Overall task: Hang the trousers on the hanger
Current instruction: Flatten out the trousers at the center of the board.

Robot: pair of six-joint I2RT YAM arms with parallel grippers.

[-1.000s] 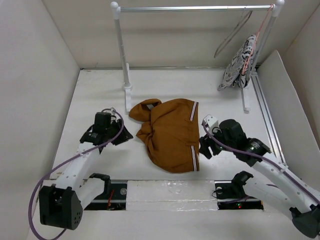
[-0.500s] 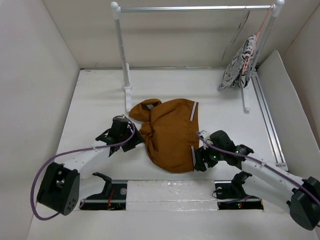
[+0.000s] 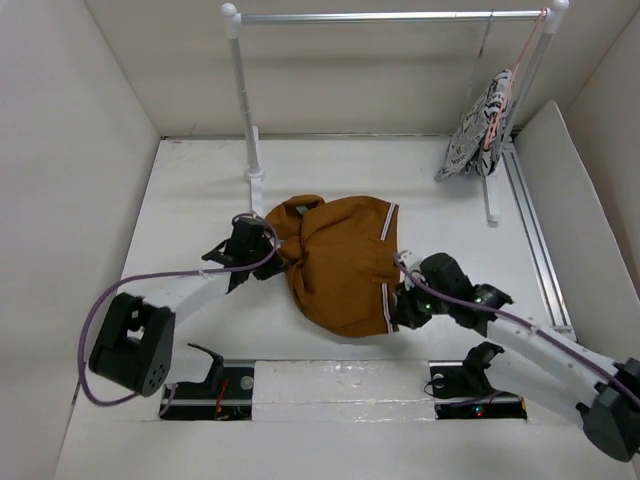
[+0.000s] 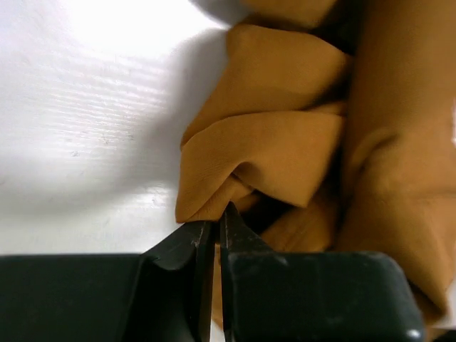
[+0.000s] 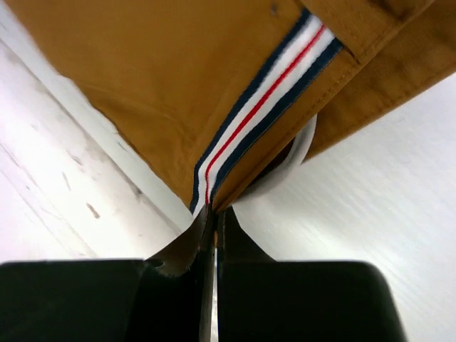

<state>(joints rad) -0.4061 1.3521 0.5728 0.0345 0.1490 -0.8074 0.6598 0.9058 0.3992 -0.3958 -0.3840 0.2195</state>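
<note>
The rust-brown trousers (image 3: 340, 265) lie bunched in the middle of the table, their striped trim (image 3: 386, 300) running down the right side. My left gripper (image 3: 272, 256) is at their left edge, shut on a fold of the fabric (image 4: 214, 203). My right gripper (image 3: 402, 308) is at the lower right edge, shut on the end of the striped trim (image 5: 214, 182). The hanger (image 3: 488, 35) shows only as a thin grey wire, edge-on, hanging from the rail at the back right.
A white clothes rail (image 3: 390, 17) on two posts (image 3: 245, 100) spans the back. A black-and-white patterned cloth (image 3: 478, 130) hangs at its right end. A metal track (image 3: 538, 245) runs along the right wall. White walls close in on both sides.
Both grippers have shut on the trousers' edges. The left gripper has moved in to the left fold, bunching the cloth slightly. The hanger has swung edge-on.
</note>
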